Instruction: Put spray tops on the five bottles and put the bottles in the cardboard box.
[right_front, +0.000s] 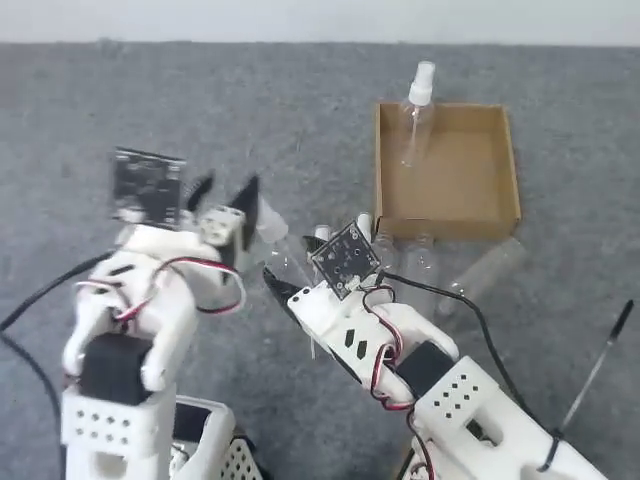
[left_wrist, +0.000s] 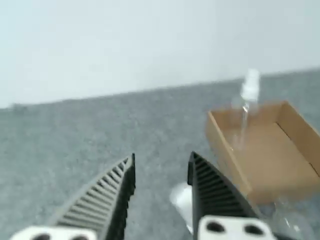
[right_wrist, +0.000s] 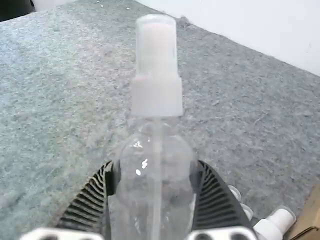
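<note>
My right gripper (right_wrist: 155, 170) is shut on a clear bottle (right_wrist: 154, 186) that carries a white spray top (right_wrist: 156, 75). From above, that gripper (right_front: 276, 268) sits mid-table and the held bottle's spray top (right_front: 267, 221) points toward the left arm. My left gripper (right_front: 226, 190) hangs open and holds nothing, close beside that top. Its fingers (left_wrist: 117, 187) frame bare carpet. The cardboard box (right_front: 392, 170) lies at the back right. A capped bottle (right_front: 416, 110) leans on the box's far wall.
Clear bottles (right_front: 425, 250) stand against the box's front wall and one (right_front: 487, 268) lies on its side. Loose spray tops (right_wrist: 272, 222) rest near the box corner. A thin black rod (right_front: 600, 362) lies at the right edge. Grey carpet covers the table.
</note>
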